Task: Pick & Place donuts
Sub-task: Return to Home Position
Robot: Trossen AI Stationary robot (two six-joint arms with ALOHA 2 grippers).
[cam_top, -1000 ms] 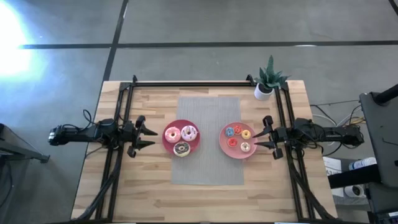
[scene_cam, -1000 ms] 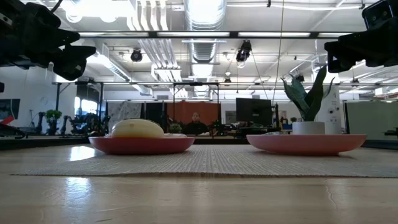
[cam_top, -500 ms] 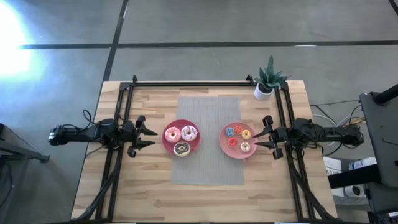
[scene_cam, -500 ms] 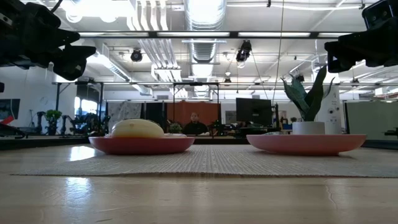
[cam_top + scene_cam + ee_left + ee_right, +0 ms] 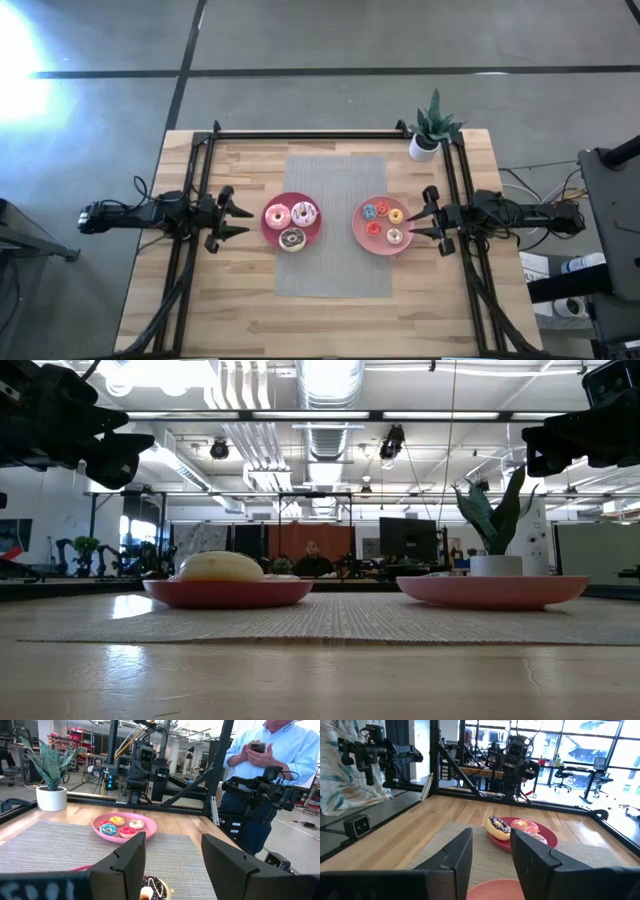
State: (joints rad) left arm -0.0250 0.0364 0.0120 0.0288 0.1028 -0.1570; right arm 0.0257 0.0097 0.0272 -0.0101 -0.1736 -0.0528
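Observation:
Three larger donuts lie on the left pink plate [image 5: 292, 222]: a pink one [image 5: 277, 215], a white-and-pink one [image 5: 304, 212] and a chocolate one [image 5: 292, 238]. Several small donuts, blue [image 5: 369, 212], red [image 5: 381, 207], yellow [image 5: 395, 214] and others, lie on the right pink plate [image 5: 383, 225]. My left gripper [image 5: 243, 221] hovers open just left of the left plate, above the table. My right gripper [image 5: 413, 223] hovers open at the right plate's right rim. In the left wrist view the chocolate donut [image 5: 152, 887] shows below the open fingers [image 5: 129, 857].
Both plates rest on a grey woven mat [image 5: 336, 270] on the wooden table. A potted plant [image 5: 431, 128] stands at the far right corner. Black frame rails [image 5: 300, 133] run along the far, left and right sides. A person [image 5: 272, 765] stands beyond the table.

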